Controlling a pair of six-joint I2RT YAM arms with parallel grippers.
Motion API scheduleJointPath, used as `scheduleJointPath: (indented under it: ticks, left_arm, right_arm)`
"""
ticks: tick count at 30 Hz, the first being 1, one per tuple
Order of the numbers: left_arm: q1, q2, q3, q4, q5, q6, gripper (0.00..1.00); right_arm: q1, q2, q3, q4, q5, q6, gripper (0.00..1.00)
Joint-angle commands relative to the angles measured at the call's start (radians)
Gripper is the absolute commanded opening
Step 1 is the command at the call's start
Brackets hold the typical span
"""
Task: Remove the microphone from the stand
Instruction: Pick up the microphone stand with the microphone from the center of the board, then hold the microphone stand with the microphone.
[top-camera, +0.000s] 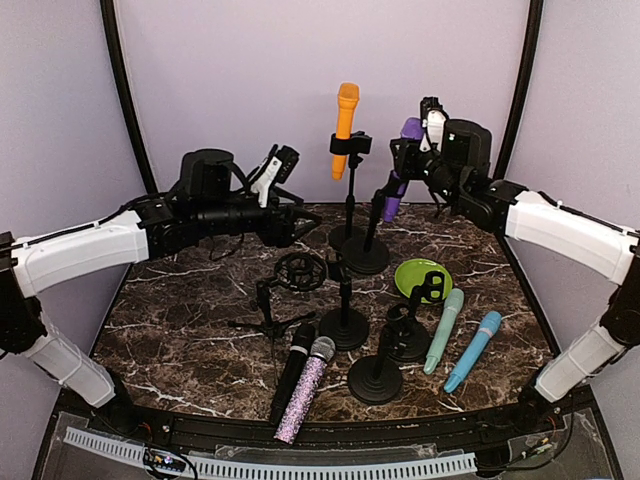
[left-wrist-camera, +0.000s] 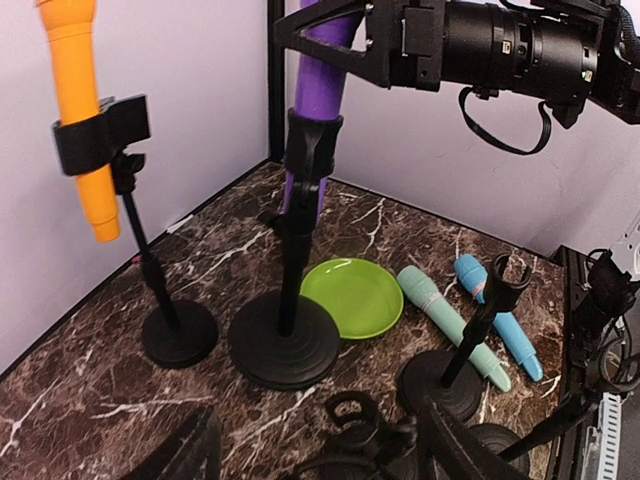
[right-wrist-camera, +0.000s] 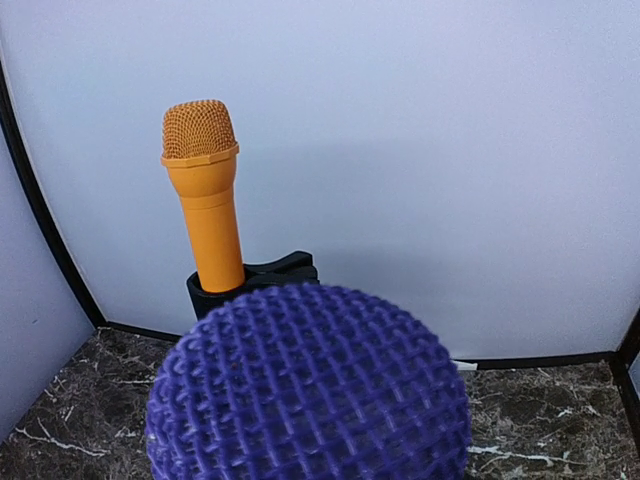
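Nearest the arm bases, a black microphone and a glittery microphone lay flat on the marble table, beside bare stands. Farther in, the left gripper hovered with its fingers spread and nothing between them. The purple microphone sat tilted in the clip of its stand, the right gripper bracketing it just under the head. Whether those fingers pressed it could not be told. The orange microphone sat clipped farthest back.

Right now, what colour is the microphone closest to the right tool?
The microphone is purple; the right wrist view shows it best.
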Motion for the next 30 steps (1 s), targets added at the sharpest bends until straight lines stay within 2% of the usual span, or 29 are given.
scheduleJointPath:
  ticks: [1,6,12,22,25,27,29,30]
  left_arm:
    - [-0.071,0.129,0.110,0.117,0.013,-0.004,0.69]
    - [-0.084,0.281,0.237,0.185,0.039,-0.019,0.70]
    - [-0.084,0.459,0.399,0.150,0.086,-0.024,0.72]
    - [-0.084,0.618,0.595,0.070,0.151,-0.026,0.73]
    - [-0.084,0.630,0.602,0.075,0.149,-0.026,0.67]
    - [-0.084,0.637,0.604,0.072,0.140,-0.026,0.58]
    - [-0.084,0.648,0.610,0.064,0.129,-0.026,0.46]
    - [-0.085,0.651,0.612,0.058,0.126,-0.026,0.44]
  right_arm:
    - [0.023,-0.073,-0.039,0.091,0.050,0.051,0.11]
    - [0.027,-0.120,-0.089,0.098,0.057,0.071,0.11]
    - [0.028,-0.146,-0.126,0.100,0.054,0.082,0.11]
    - [0.031,-0.143,-0.140,0.119,0.031,0.079,0.11]
    - [0.031,-0.135,-0.136,0.116,0.019,0.080,0.11]
    - [0.031,-0.133,-0.138,0.118,0.016,0.081,0.11]
    - [0.032,-0.133,-0.140,0.118,0.016,0.082,0.11]
    - [0.033,-0.134,-0.140,0.119,0.016,0.083,0.11]
